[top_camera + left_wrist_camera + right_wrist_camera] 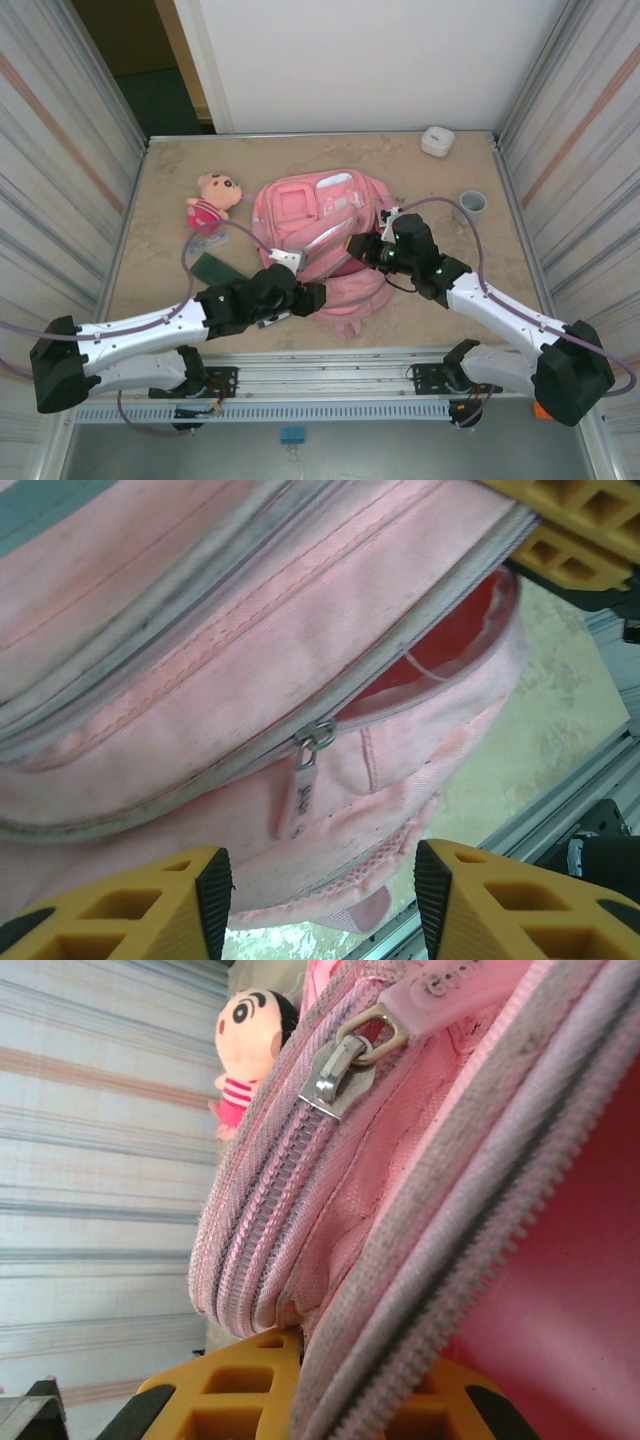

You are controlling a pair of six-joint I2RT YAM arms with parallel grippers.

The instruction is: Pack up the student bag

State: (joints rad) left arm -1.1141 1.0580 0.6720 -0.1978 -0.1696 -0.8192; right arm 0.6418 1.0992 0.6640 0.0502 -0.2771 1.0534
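The student bag point(315, 215) is a large pink backpack lying in the middle of the table. My right gripper point(360, 248) is at its right side, and in the right wrist view that gripper point(320, 1355) is shut on the fabric edge by the open zipper. A metal zipper slider point(335, 1075) sits above it. My left gripper point(303, 293) is at the bag's near edge. In the left wrist view it point(322, 890) stands open, with the bag's lower seam beyond its black pads point(214, 895). A zipper pull point(306, 770) hangs just above, and a red lining point(450, 640) shows through the opening.
A plush doll point(212, 200) in a pink dress lies left of the bag, with a green flat item point(218, 268) nearer to me. A grey cup point(471, 206) stands to the right and a small white case point(437, 140) at the back right. Corrugated walls close both sides.
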